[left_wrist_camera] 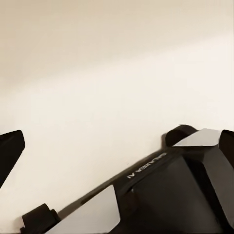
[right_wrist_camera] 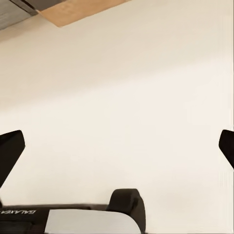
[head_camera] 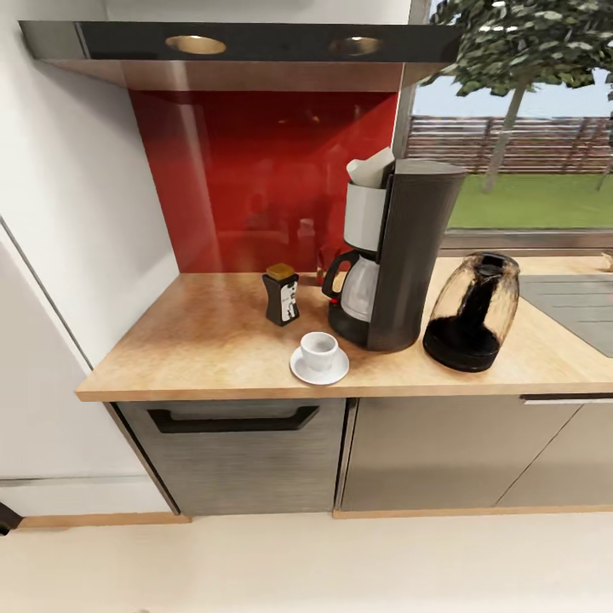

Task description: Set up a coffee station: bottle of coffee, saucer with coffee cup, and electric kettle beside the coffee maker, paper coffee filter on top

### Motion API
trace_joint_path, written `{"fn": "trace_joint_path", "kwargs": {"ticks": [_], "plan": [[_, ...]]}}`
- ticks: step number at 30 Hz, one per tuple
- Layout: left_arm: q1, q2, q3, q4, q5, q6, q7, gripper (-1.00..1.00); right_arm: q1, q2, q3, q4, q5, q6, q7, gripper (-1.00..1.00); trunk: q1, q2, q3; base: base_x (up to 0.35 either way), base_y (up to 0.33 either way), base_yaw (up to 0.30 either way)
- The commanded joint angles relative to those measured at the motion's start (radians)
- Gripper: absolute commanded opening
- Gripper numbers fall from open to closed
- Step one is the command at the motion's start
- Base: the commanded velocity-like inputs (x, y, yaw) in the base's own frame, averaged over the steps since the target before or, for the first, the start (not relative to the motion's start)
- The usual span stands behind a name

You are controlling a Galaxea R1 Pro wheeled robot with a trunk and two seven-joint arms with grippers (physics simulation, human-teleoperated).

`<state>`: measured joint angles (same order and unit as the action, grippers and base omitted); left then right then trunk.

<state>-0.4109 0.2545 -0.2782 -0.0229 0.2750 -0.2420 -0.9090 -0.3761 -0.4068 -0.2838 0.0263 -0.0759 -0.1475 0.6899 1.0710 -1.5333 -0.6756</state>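
On the wooden countertop [head_camera: 196,340] stands the black coffee maker [head_camera: 404,255], and a white paper coffee filter [head_camera: 371,169] pokes out of its top. The dark bottle of coffee [head_camera: 281,295] with a gold lid stands to its left. In front, a white coffee cup [head_camera: 318,350] sits on a white saucer [head_camera: 298,368]. The dark electric kettle [head_camera: 472,311] stands to the maker's right. My left gripper [left_wrist_camera: 117,148] hangs open over pale floor, nothing between its fingers. My right gripper [right_wrist_camera: 117,148] is open too, above the same floor.
A red backsplash [head_camera: 255,179] and a range hood [head_camera: 238,47] rise behind the counter. A grey sink drainboard [head_camera: 579,306] lies at the far right, a white tall cabinet [head_camera: 42,340] at the left. Drawers with a black handle [head_camera: 234,420] sit below. Part of my base [left_wrist_camera: 161,195] is under the left gripper.
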Motion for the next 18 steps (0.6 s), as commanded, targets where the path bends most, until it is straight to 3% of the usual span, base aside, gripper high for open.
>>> {"fn": "trace_joint_path", "kwargs": {"ticks": [1,2,4,6,9,14,18], "plan": [[0.001,-0.007,-0.008,0.0,0.007,-0.005,0.027,1.0,-0.001,0.009,0.002,0.003,-0.008,-0.002,-0.035,1.0,0.0,0.0,-0.001,0.0,0.0,0.0],[0.003,-0.022,-0.008,0.0,0.007,-0.005,0.083,1.0,-0.001,0.029,0.002,0.007,-0.008,-0.002,-0.113,1.0,0.0,0.0,-0.001,0.0,0.0,0.0],[0.005,-0.038,-0.008,0.0,0.007,-0.005,0.14,1.0,-0.001,0.049,0.002,0.013,-0.009,-0.003,-0.193,1.0,0.0,0.0,-0.001,0.0,0.0,0.0],[0.006,-0.067,-0.009,0.0,0.007,-0.005,0.261,1.0,-0.001,0.079,0.002,0.02,-0.009,-0.003,-0.346,1.0,0.0,0.0,-0.001,0.0,0.0,0.0],[0.007,-0.086,-0.009,0.0,0.007,-0.005,0.358,1.0,-0.001,0.111,0.002,0.022,-0.007,-0.005,-0.47,1.0,0.0,0.0,-0.001,0.0,0.0,0.0],[0.007,-0.094,-0.009,0.0,0.007,-0.005,0.397,1.0,-0.001,0.129,0.002,0.025,-0.009,-0.001,-0.578,1.0,0.0,0.0,-0.001,0.0,0.0,0.0],[0.007,-0.096,-0.008,0.0,0.007,-0.005,0.404,1.0,-0.001,0.164,0.001,0.025,-0.01,-0.001,-0.603,1.0,0.0,0.0,-0.001,0.0,0.0,0.0]]}}
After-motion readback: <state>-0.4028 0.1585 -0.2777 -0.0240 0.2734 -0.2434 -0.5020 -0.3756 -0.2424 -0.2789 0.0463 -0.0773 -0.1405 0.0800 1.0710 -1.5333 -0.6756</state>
